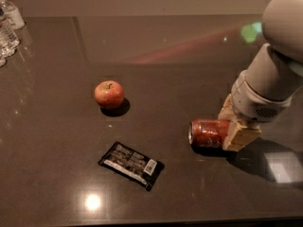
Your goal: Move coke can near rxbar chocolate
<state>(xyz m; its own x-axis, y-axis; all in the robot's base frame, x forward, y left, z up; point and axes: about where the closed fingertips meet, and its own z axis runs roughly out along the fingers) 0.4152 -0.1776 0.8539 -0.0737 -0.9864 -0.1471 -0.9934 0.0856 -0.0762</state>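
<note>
Can (pixel 207 133) lies on its side right of centre on the bench (pixel 57 174), gripper (pixel 232 125) jaws closing on its right end; bar (pixel 131 165) lower centre-left, well apart; apple (pixel 109 94) above it.

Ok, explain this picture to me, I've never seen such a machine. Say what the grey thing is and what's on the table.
The grey bulk on the right is a robot's single arm. Its gripper, the tan part, is down at the right end of the coke can, which lies on its side. Whether it grips the can cannot be told. The one camera looks down on the dark table. Also there: an apple, the rxbar chocolate lying flat, and water bottles at the far left corner.
</note>
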